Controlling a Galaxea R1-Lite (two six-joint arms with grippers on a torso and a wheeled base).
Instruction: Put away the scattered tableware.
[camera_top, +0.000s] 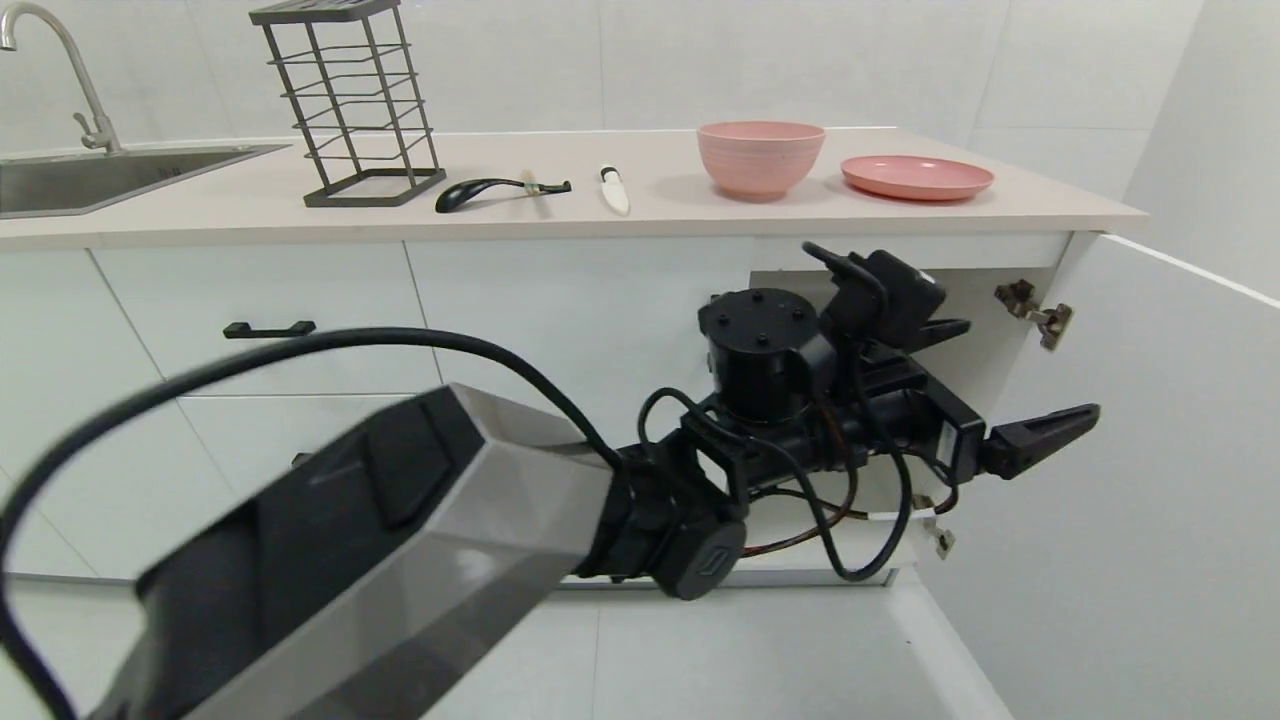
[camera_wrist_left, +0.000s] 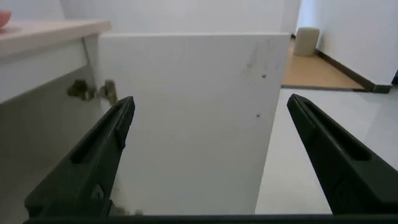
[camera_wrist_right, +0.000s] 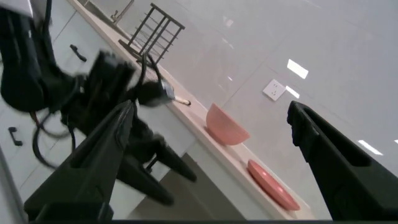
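As both sit upright, deep pink bowl, flat pink plate

In the head view the sink ran off the left edge, the faucet off the upper left corner, and the rack lost its top to the upper edge. The open cabinet door was cut by the right edge. The left arm left the frame at lower left and hid much of the cupboard at centre right. Beside the black spoon, a pale stick and a small white utensil were too small to identify.
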